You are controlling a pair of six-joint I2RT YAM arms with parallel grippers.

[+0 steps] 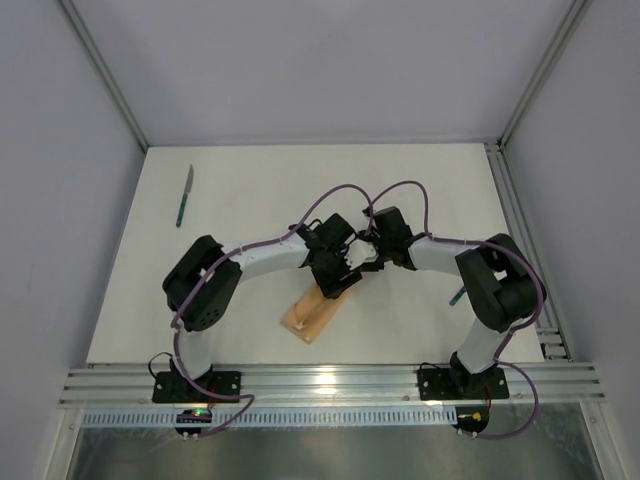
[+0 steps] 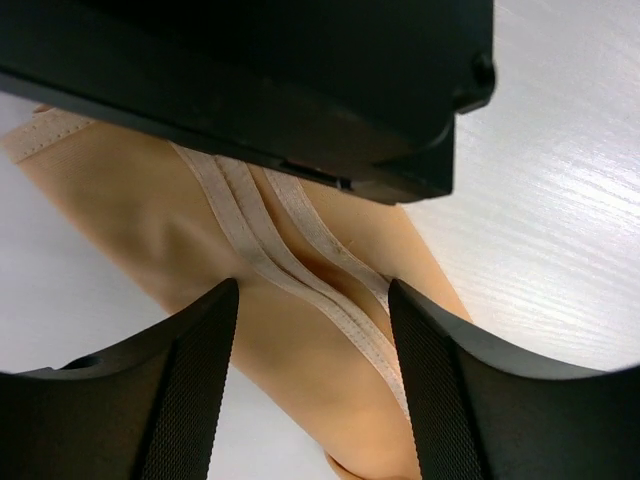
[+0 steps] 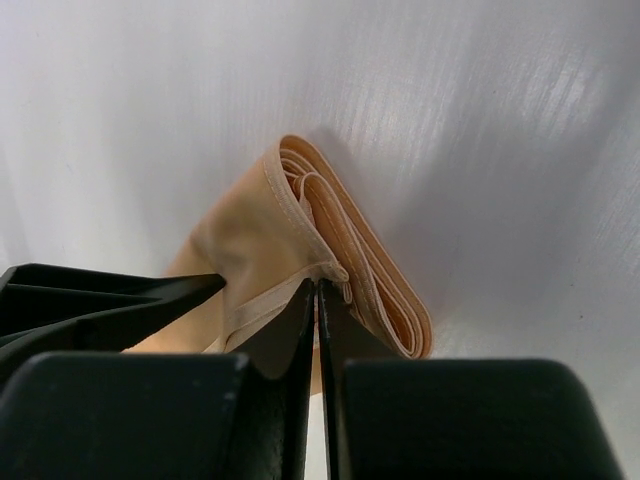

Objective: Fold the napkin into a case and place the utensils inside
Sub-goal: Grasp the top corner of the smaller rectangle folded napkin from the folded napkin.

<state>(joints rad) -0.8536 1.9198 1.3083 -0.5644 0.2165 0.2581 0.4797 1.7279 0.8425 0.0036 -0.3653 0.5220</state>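
Napkin point(image 1: 312, 316) lies folded in the middle of the surface. Right fingers point(image 3: 290, 340), pressed together, pinch its top edge, maybe to open the pocket. Spread left fingers point(image 2: 190, 380) hover over its folds.

Straddles the folded peach case point(image 2: 130, 210) with the left tool point(image 2: 310, 290) spread wide, above the white tabletop point(image 2: 560, 200).

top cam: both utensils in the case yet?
No, one utensil lies in the open at far left, well apart from the case.
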